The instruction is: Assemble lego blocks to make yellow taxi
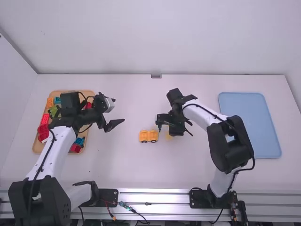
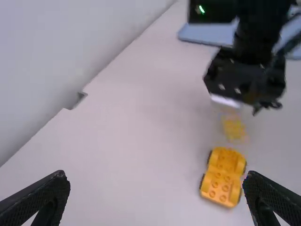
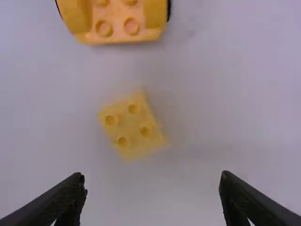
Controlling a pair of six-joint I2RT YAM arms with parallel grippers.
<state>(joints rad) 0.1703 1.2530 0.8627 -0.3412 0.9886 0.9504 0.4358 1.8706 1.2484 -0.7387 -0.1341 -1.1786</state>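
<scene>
In the high view, the right gripper (image 1: 175, 133), fingers spread, is right of the frame's middle, over a small yellow block (image 1: 168, 137) — nothing pinched. Just left of that block sits the orange-yellow wheeled base (image 1: 149, 136). The left gripper (image 1: 119, 110), also spread wide, hangs left of centre — a wooden tray (image 1: 36, 149) of colored blocks at far left, a blue tray (image 1: 249, 125) at far right.

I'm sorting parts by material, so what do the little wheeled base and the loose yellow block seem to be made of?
Wheeled base: looks like opaque orange-yellow molded plastic, with round studs.

Yellow block: likely plastic too, four-studded; its paler look may mean translucency.
</scene>
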